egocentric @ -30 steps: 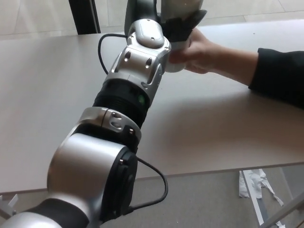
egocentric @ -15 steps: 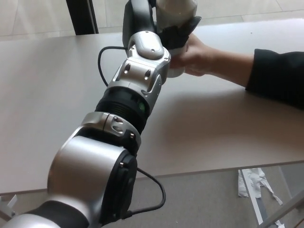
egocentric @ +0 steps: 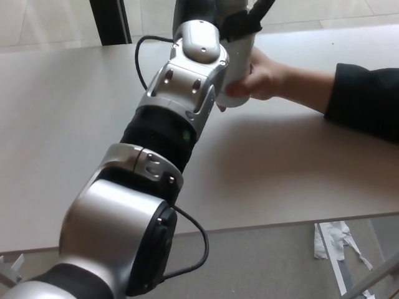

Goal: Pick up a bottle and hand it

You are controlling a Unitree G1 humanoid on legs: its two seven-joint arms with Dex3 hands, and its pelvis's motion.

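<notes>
**A:** Where is the bottle (egocentric: 239,75) to be found?

**B:** Near the top edge of the head view, raised above the tabletop (egocentric: 75,124). It is clasped from the right by a person's hand (egocentric: 265,76), and the black fingers of the left hand (egocentric: 246,22) are seen against its upper part. Part of it is hidden by the left arm (egocentric: 181,106).

**A:** Is the left hand closed on it?

**B:** That cannot be told; the hand is cropped by the frame edge and masked by the wrist. The right hand is not in view.

**A:** How is the bottle judged to handle?

**B:** A smooth, white, rounded body is shown, so a slippery surface is expected. It is probably light plastic with some give, though this is judged, not seen. A hold around the middle of the body would be favoured, with the lower part left free for the person.

**A:** And the count?

**B:** One bottle, one robot arm, one person's hand with a dark sleeve (egocentric: 365,99), one tabletop. Some crumpled white paper (egocentric: 331,240) is seen on the floor.
</notes>
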